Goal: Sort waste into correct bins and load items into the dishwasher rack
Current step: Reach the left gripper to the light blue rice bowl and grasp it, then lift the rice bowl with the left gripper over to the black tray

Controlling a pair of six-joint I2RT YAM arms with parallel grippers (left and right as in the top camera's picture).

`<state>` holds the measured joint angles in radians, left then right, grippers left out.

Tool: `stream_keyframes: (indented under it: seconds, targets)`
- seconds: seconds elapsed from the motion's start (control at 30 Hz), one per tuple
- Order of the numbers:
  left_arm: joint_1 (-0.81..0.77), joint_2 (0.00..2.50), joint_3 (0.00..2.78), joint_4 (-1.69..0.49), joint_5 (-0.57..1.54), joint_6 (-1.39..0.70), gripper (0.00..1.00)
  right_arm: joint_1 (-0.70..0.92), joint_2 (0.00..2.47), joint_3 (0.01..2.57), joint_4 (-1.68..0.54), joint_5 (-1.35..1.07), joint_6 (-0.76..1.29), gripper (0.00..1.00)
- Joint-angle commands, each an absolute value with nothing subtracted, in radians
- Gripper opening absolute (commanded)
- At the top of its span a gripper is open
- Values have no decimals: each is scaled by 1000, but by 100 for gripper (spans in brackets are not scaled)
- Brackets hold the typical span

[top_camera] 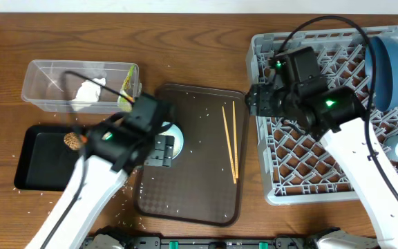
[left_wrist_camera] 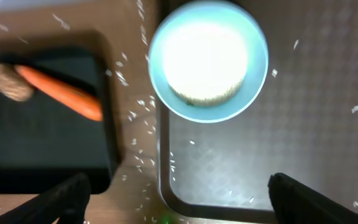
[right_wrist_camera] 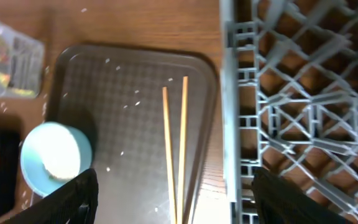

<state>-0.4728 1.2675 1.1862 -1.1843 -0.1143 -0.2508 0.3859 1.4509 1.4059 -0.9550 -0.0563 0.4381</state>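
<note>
Just ahead of the left claw [left_wrist_camera: 179, 186], whose fingers were spread wide and empty, the light-blue cup [left_wrist_camera: 207, 59] was seen standing upright on the brown serving tray [left_wrist_camera: 303, 124], close to the tray's edge. Lifting this cup was judged to be the step in hand. The claw would best be lowered straight, one finger set inside the rim and one outside, then closed gently so the cup was not tipped. Its inside was washed out by glare, so what it held could not be told.

Off to that claw's side, the orange carrot [left_wrist_camera: 61, 93] and small brown food lump [left_wrist_camera: 8, 81] were already laid in the black tray [left_wrist_camera: 42, 149]. Loose white rice grains [left_wrist_camera: 143, 103] were scattered over the counter [top_camera: 185, 41].

The right claw [right_wrist_camera: 174, 180], likewise open and holding nothing, was poised over the dishwasher rack's left edge, with the chopsticks just to its left. The dark-blue dish [top_camera: 385, 69] was already stood in that rack. Crowding of the two arms over the tray was judged the main hindrance.
</note>
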Motion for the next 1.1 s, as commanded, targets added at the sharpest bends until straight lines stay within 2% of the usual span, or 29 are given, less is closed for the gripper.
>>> stream_keyframes:
  seconds: [0.0, 0.2, 0.3, 0.5, 0.8, 0.97, 1.07]
  targets:
    - [-458, 1339, 1164, -1158, -83, -241, 91, 348, 1451, 1411, -969, -35, 478, 74]
    - [-325, 1441, 1159, -1089, -80, -289, 80, 333, 1451, 1411, -1018, -35, 477, 77]
    - [-244, 1492, 1148, -1029, -1, -237, 69, 333, 1451, 1411, -1033, -34, 477, 78]
    - [-142, 1597, 1113, -939, 176, -118, 54, 333, 1451, 1411, -1037, -34, 477, 79]
    - [-136, 1701, 1100, -873, 170, -79, 53, 333, 1451, 1411, -1037, -34, 477, 80]
    - [-137, 1739, 1100, -869, 245, -75, 40, 333, 1451, 1411, -1037, -33, 477, 80]
    - [-137, 1737, 1100, -865, 345, -44, 37, 333, 1451, 1411, -1033, -33, 477, 80]
